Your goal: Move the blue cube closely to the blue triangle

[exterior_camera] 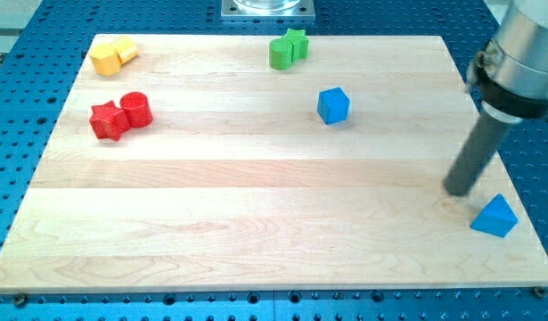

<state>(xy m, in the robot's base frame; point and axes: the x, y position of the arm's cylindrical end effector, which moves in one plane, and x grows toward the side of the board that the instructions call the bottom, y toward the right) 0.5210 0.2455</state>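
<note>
- Board [256, 232]: 1 wooden top on a blue perforated bench; you have 8 blocks on it.
- Blue cube [332, 105]: sits in the upper middle, alone, nothing touching it. This is the block you are to move.
- Blue triangle [494, 217]: sits near the lower right corner of the view, close to the board's right edge. This is the goal.
- My tip [459, 190]: the rod ends on the board just up and left of the blue triangle, near it but apart from it, and well apart from the blue cube. There is no hand on this rig, so nothing is clamped or held.
- Others: 2 yellow blocks [112, 55] touching at the top left; red star [107, 121] and red cylinder [135, 110] touching below them; 2 green blocks [287, 49] touching at the top centre.
- Progress: judge it as not begun. Cube and triangle lie well apart.
- Left to do: bring the tip round to the cube's upper left side, then push it down and right toward the triangle.
</note>
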